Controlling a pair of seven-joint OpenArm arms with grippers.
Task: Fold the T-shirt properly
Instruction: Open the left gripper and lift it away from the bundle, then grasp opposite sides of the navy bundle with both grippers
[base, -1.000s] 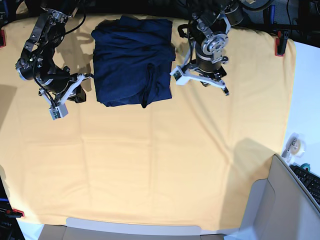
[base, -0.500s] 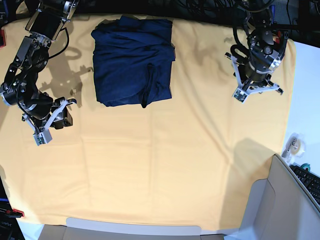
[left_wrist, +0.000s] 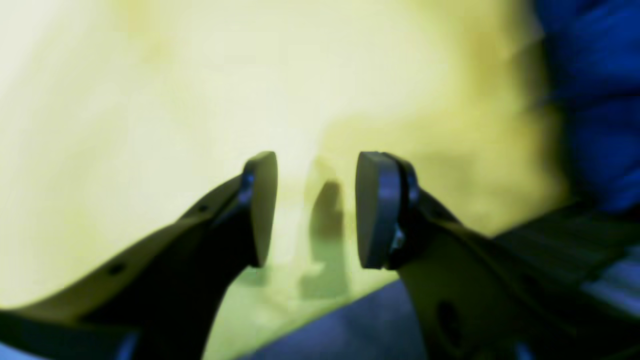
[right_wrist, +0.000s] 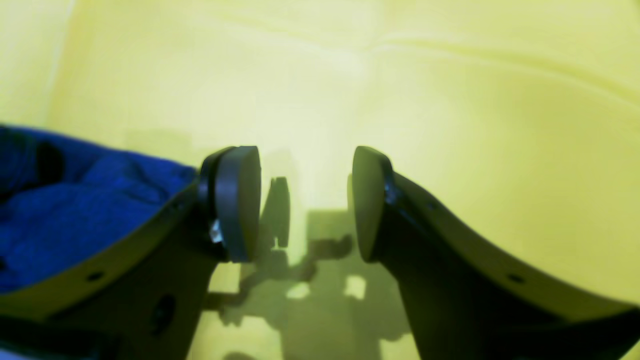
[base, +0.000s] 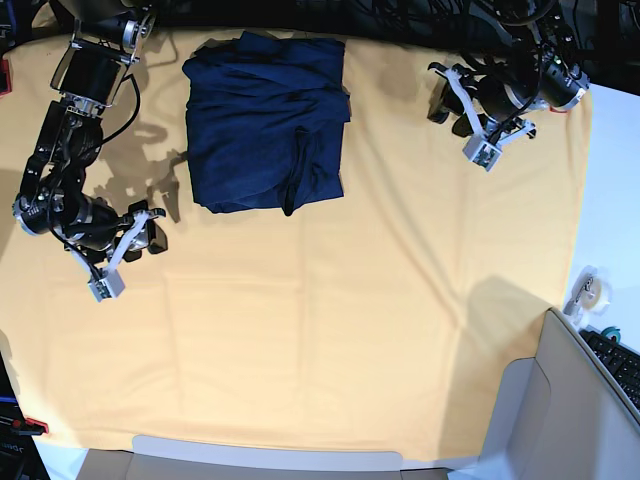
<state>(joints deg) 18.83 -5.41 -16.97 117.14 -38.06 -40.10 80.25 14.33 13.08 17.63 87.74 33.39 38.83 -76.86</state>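
The T-shirt (base: 265, 125) is dark navy and lies folded into a rough rectangle at the back middle of the yellow-orange cloth (base: 320, 330). One sleeve fold hangs over its front edge. My left gripper (base: 450, 108) hovers to the shirt's right near the back edge, open and empty, well apart from it. In the left wrist view the left gripper (left_wrist: 315, 210) shows bare cloth between its pads, with the T-shirt (left_wrist: 590, 100) blurred at the far right. My right gripper (base: 140, 245) is open and empty, front-left of the shirt. The right wrist view shows the right gripper (right_wrist: 305, 200) over cloth, with the T-shirt (right_wrist: 75, 215) at the left.
A tape roll (base: 590, 290) and a keyboard (base: 615, 362) lie on the white surface past the cloth's right edge. A grey box (base: 560, 420) stands at the front right. Red clamps (base: 560, 88) pin the cloth at the back corners.
Both grippers have opened and drawn away from the shirt's sides. The left one swung out right and toward the back; the right one dropped front-left. The shirt has not moved.
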